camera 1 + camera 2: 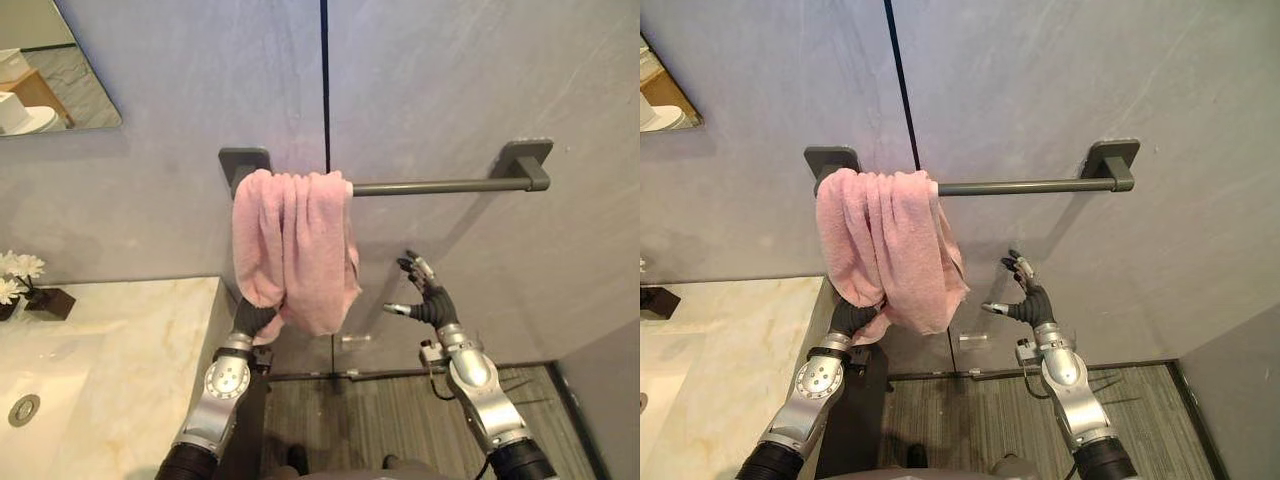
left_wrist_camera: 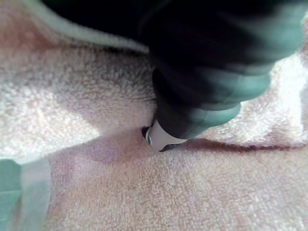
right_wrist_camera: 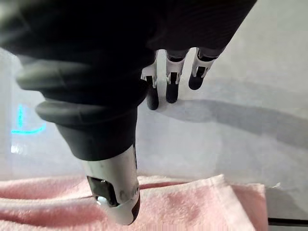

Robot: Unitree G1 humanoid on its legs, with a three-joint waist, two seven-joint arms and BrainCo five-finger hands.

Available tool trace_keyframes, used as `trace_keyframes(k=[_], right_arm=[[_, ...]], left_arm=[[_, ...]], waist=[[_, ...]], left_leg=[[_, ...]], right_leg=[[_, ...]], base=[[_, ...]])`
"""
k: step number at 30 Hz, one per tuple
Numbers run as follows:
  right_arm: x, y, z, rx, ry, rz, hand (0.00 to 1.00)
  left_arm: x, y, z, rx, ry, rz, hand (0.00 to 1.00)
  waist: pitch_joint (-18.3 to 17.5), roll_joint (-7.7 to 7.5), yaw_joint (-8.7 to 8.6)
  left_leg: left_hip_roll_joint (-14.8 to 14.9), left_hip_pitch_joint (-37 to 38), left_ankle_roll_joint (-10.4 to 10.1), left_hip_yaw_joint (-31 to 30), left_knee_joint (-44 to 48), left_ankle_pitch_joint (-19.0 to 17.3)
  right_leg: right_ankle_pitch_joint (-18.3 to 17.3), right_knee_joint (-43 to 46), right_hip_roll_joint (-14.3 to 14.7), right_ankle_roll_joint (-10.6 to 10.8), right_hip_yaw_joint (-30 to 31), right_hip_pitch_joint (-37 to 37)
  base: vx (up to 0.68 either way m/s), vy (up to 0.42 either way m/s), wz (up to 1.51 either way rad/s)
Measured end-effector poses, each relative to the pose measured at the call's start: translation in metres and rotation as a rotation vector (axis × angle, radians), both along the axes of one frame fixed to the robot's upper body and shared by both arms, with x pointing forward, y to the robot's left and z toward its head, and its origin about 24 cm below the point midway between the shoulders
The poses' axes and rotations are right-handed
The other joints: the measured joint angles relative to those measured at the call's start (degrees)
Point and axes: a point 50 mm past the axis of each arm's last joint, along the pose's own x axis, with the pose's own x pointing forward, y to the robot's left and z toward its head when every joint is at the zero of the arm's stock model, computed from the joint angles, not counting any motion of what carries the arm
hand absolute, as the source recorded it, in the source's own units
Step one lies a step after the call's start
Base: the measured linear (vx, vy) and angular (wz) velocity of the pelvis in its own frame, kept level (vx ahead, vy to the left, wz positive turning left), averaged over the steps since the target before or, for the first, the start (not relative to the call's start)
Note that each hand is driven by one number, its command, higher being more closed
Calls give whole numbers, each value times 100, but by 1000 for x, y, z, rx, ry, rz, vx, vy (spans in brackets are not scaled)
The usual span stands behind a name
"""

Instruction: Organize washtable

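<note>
A pink terry towel (image 1: 295, 250) drapes a dark grey bar (image 1: 440, 186) on a pale grey, faintly streaked wall (image 1: 450, 90). At left, the counter (image 1: 130, 340) is cream marble with tan veins, carrying white flowers (image 1: 20, 267) in a dark brown holder (image 1: 50, 301). The floor (image 1: 390, 410) is grey-brown with fine stripes.

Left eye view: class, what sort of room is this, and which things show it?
Most likely a bathroom: a pink towel hangs bunched over a wall-mounted towel bar, a marble-look washtable with a sink drain stands at the left, and a mirror hangs above it.
</note>
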Motion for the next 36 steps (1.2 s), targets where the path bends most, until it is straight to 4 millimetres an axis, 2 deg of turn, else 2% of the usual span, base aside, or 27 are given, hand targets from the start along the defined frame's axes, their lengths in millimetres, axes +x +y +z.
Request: trace_keyframes(k=[3,6,10,12,13,14,28,30,36], right_arm=[[3,6,3,11,-10,24,0],[6,12,4,16,-9,44,0],[17,39,9,4,-25,151,0],[19,46,9,5,-22,173,0],[20,49,8,1,-15,186,100],[21,50,7,-3,-9,186,100],[26,59,0,-24,28,222,100],[26,57,0,-24,30,214,100],[31,32,0,-5,32,107,100]], left_arm=[[-1,-6,0,-11,-3,-11,100],[0,-9,0,-18,-6,-15,100],[0,-12,0,-23,-7,-19,100],[0,-14,0,-25,-7,-23,100],[-1,-15,-1,-27,-8,-23,100],[-1,-17,-1,-31,-8,-25,100],[6,-20,-1,-24,-7,-39,100],[6,-20,-1,-24,-7,-38,100],[6,-19,-1,-24,-8,-36,100]], waist=[[-41,-10,85],[-61,-14,84],[-63,-16,110],[-67,-20,119],[-67,-21,135],[-70,-22,202],[-163,-66,282],[-170,-78,279],[-189,-109,282]], left_leg=[[-4,-33,-5,-41,0,25],[-5,-99,-3,-150,1,66],[0,-153,-21,-263,-1,109],[3,-180,-26,-312,-1,123],[5,-182,-28,-314,-1,125],[5,-189,-28,-322,-3,125],[21,-336,-47,-445,-3,181],[22,-336,-47,-440,-3,180],[46,-299,-50,-328,-6,178]], right_leg=[[0,-1,1,-1,-41,-9],[-1,-4,6,-3,-145,-17],[-8,-3,38,-14,-247,-14],[-11,-3,42,-19,-293,-14],[-12,-2,45,-21,-295,-16],[-13,-1,44,-22,-302,-16],[-21,15,47,-34,-430,-101],[-21,15,47,-34,-427,-103],[-20,13,56,-34,-353,-105]], base=[[-3,-15,7],[-8,-23,19],[-37,-24,13],[-31,-22,15],[-35,-19,6],[-40,-20,3],[-14,-12,5],[0,0,0],[-17,-9,-6]])
